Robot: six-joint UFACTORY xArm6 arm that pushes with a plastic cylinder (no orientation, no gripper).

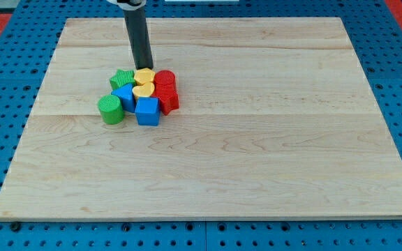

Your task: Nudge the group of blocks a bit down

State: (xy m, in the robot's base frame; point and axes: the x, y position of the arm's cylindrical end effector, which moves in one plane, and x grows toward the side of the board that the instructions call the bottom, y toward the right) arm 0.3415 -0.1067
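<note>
Right, my tip sits at the cluster's top edge, touching the yellow block. No hand, just a bare rod. Group (green star, green cylinder, blue cube, red blocks) lies nr the board's top-left corner.

single raised front view, angled down, whole board

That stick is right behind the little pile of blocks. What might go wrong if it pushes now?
My tip sits at the pile's top edge, against the yellow block. One narrow contact may split the pile rather than move it whole. The green cylinder and the green star sit at the view's left, off the push line, and may be left behind. The red blocks could slide off sideways.
</note>
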